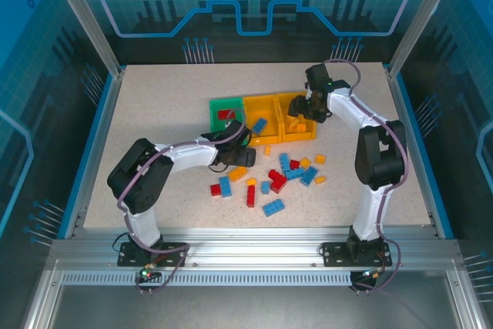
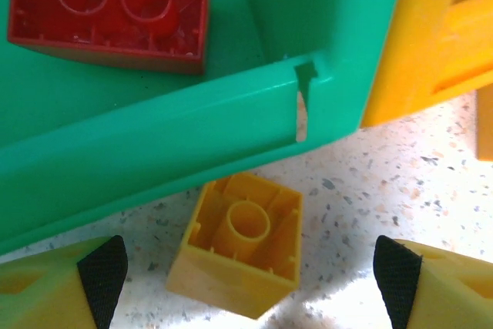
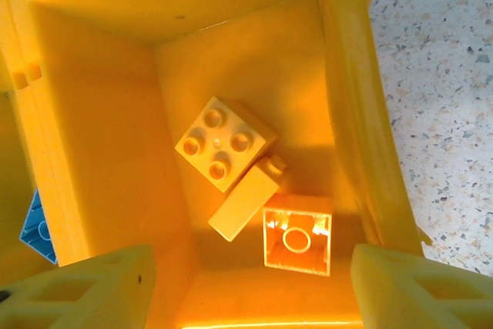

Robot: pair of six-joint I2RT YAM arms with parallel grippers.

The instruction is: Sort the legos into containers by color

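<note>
The containers stand in a row: a green bin (image 1: 226,117), a middle yellow bin (image 1: 262,122) and a right yellow bin (image 1: 299,126). My left gripper (image 1: 233,146) (image 2: 250,275) is open, low over the table just outside the green bin's wall (image 2: 192,125). An upturned yellow lego (image 2: 240,240) lies between its fingers, untouched. A red lego (image 2: 112,9) lies in the green bin. My right gripper (image 1: 302,109) (image 3: 250,283) hangs open above the right yellow bin (image 3: 100,129), where three yellow legos (image 3: 225,142) (image 3: 245,199) (image 3: 298,241) rest on the floor.
Loose red, blue and yellow legos (image 1: 285,179) are scattered on the table in front of the bins. A blue lego (image 3: 37,225) lies in the middle bin. The enclosure's frame rails run along the table's edges.
</note>
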